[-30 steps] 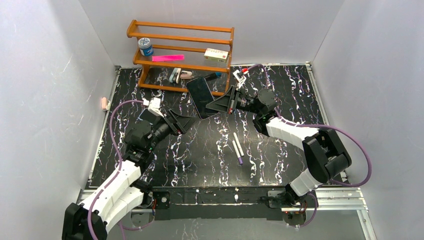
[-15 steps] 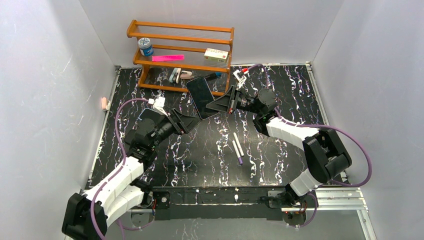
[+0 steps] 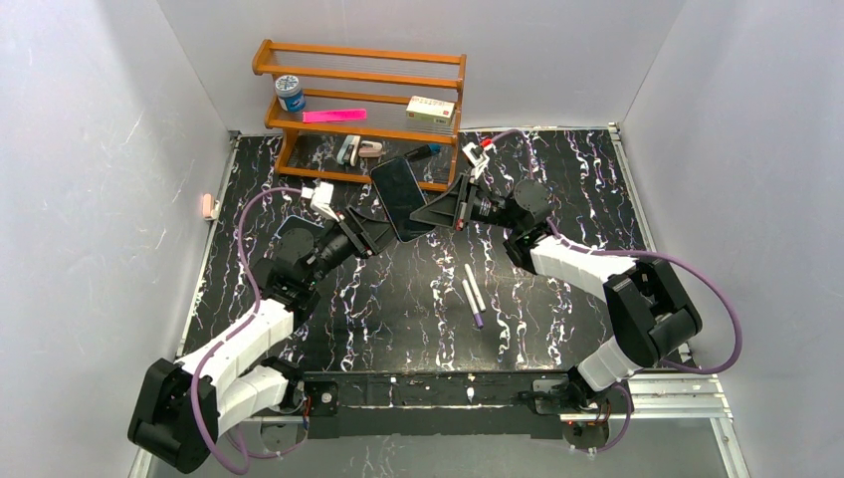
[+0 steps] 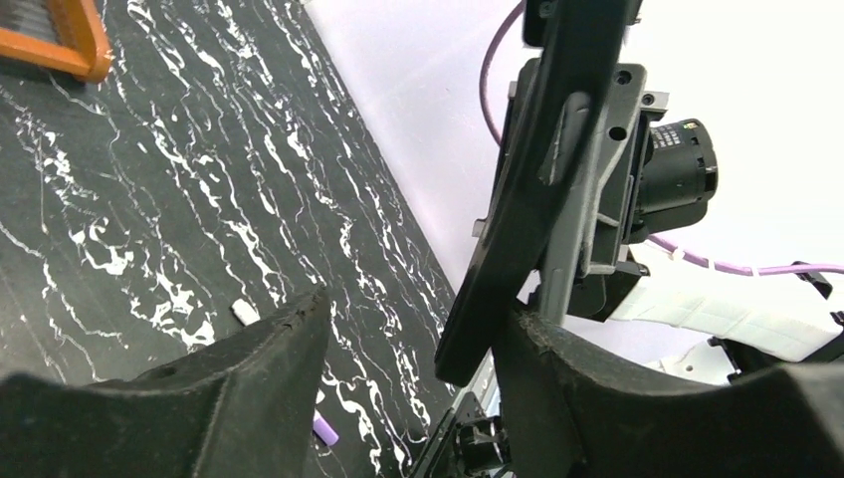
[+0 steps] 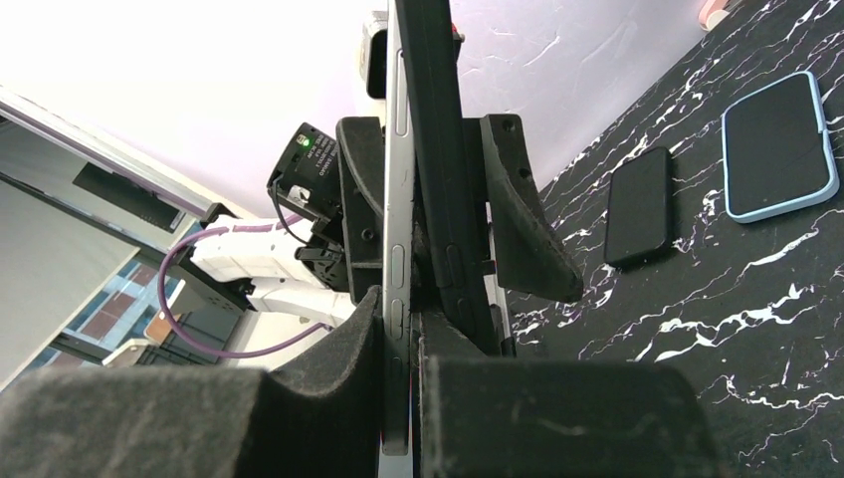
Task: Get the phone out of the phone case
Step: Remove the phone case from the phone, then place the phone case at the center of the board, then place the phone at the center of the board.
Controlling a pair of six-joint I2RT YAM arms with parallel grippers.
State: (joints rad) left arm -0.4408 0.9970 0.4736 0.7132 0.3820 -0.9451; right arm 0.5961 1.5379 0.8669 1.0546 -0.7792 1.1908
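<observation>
My right gripper (image 3: 435, 212) holds a dark phone (image 3: 398, 194) up above the table, in front of the shelf. In the right wrist view the phone's grey edge (image 5: 396, 249) is pinched between the pads, and the black phone case (image 5: 448, 149) stands slightly off it on one side. My left gripper (image 3: 381, 231) has come up to the phone's lower end. Seen from the left wrist, its jaws (image 4: 418, 307) stand open around the case's bottom corner (image 4: 498, 229); one finger (image 4: 597, 398) lies against the case and the other (image 4: 249, 388) is apart from it.
A wooden shelf (image 3: 363, 110) with a blue tin (image 3: 290, 93) and a box stands at the back. Two pens (image 3: 473, 294) lie mid-table. A black phone (image 5: 640, 207) and a blue-rimmed one (image 5: 778, 144) lie flat under the left arm.
The left arm has reached forward and right until its fingers straddle the phone's lower end, and its jaws have narrowed. The right gripper and phone have barely moved.
</observation>
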